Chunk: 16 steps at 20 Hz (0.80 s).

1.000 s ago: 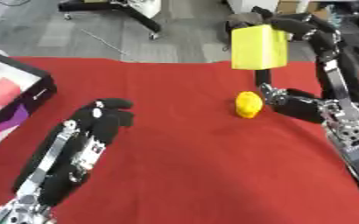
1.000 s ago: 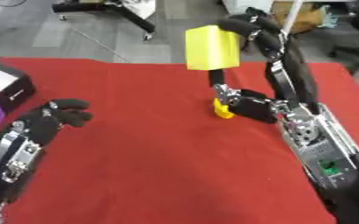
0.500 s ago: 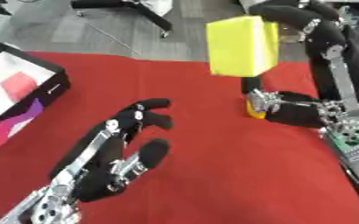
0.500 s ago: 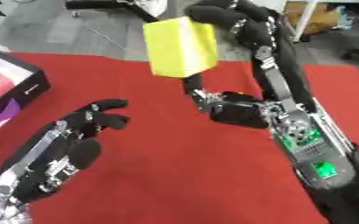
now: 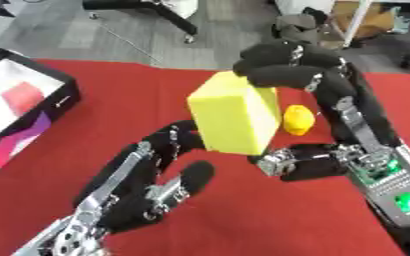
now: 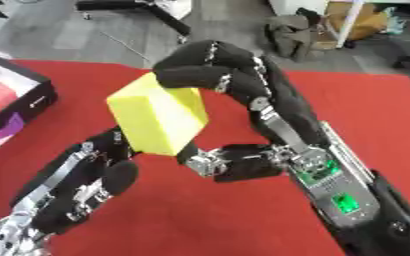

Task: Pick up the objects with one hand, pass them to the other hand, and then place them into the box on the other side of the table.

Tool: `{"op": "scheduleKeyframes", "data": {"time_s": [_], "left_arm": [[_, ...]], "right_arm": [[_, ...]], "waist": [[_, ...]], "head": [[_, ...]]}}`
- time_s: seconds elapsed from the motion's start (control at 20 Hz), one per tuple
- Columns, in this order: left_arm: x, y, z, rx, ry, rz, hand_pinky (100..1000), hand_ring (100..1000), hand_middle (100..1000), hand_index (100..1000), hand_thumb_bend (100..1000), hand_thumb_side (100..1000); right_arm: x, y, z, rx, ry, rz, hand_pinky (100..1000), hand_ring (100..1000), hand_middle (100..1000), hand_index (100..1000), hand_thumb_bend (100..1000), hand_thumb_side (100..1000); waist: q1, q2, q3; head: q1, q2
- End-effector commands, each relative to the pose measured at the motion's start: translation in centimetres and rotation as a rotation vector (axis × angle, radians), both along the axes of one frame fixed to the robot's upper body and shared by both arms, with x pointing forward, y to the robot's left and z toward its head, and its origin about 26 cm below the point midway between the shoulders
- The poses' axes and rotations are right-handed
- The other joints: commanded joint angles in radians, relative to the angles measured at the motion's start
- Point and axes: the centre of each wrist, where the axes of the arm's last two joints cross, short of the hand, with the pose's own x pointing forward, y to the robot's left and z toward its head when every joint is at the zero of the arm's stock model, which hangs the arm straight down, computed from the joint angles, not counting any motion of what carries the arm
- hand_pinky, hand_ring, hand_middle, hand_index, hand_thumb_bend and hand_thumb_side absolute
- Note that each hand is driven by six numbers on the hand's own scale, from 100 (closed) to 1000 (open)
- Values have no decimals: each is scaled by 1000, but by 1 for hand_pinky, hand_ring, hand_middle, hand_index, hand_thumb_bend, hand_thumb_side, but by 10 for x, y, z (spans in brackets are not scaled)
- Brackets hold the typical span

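A yellow block [image 5: 235,119] hangs in mid-air above the red table, with my right hand [image 5: 289,66] curled over its top and shut on it. My left hand [image 5: 147,186] is raised just below and left of the block, fingers open and reaching up toward its lower side; whether they touch it I cannot tell. A small yellow rounded object [image 5: 298,119] lies on the red cloth behind the block. The box [image 5: 33,118], black-walled with a white and red inside, stands at the table's left edge.
The red cloth [image 5: 243,220] covers the table. Beyond the far edge lie grey floor, an office chair base [image 5: 147,10] and a shelf with bags [image 5: 348,15]. My right forearm [image 6: 340,195] crosses the lower right.
My right hand has carried the yellow block leftward, toward the table's middle. My left hand has moved sideways toward it. The camera view has also shifted.
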Motion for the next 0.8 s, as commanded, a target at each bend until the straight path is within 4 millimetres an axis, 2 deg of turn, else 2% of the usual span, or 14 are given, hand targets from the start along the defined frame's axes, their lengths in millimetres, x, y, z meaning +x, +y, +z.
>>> {"op": "scheduleKeyframes", "data": {"time_s": [0.05,0.4,0.8], "left_arm": [[-3,-3,7,-46,11,-43,1000,840,876,702,569,647],[-4,-2,2,-121,98,-121,1000,839,878,707,611,704],[-5,-9,6,-175,155,-207,1000,844,884,709,615,708]], "right_arm": [[-4,2,8,-12,-28,26,761,684,450,617,199,100],[-4,2,7,-21,-18,26,765,684,446,616,171,100],[-6,8,4,-34,1,52,771,682,441,615,127,100]], "waist": [[1,-13,1],[0,-10,1],[-3,-11,3]], "head": [[-4,-1],[-9,8],[-15,14]]}}
